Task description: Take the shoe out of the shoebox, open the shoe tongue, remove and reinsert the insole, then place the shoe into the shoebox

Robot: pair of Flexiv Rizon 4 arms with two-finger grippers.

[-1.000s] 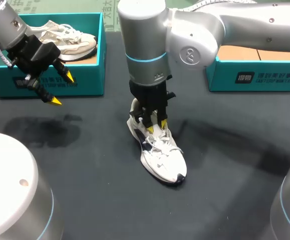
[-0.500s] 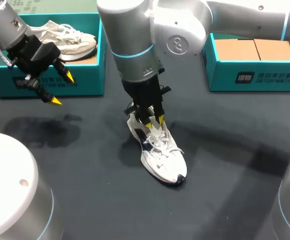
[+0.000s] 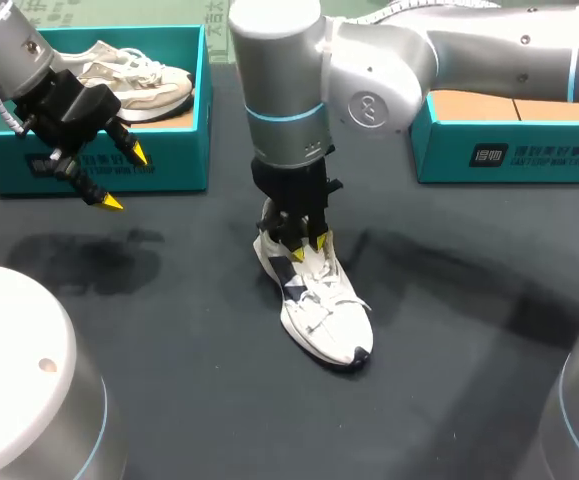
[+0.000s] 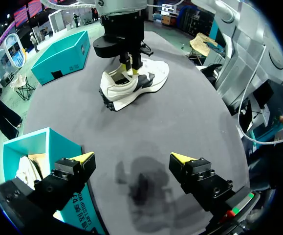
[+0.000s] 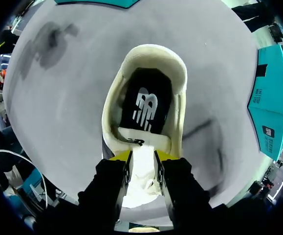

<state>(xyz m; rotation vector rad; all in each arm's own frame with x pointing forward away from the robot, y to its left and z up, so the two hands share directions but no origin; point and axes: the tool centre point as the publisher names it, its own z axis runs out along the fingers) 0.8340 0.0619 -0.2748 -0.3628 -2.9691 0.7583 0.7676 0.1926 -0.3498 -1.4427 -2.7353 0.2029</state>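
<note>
**A:** Entry one: the shoe. Where is it?

**B:** One white sneaker with dark side panels. It stands on its sole on the dark table, near the middle and outside both boxes. Toe towards 5 o'clock, heel towards 11 o'clock.

**A:** Parts of it?

**B:** The tongue is white and drawn up from the opening. The insole is black with a white logo and lies flat inside the shoe.

**A:** Entry two: the right gripper?

**B:** It points straight down over the shoe's opening. Its fingers are clenched on the tongue, one yellow tip on each side.

**A:** Entry three: the left gripper?

**B:** It hangs at 10 o'clock from the shoe, just in front of the left shoebox. Fingers released and spread wide, nothing between them.

**A:** Boxes?

**B:** Two, both teal. The left shoebox is at 10 o'clock on the table and holds a second sneaker, pale and lying in it. The right shoebox is at 2 o'clock, with brown cardboard showing inside.
</note>
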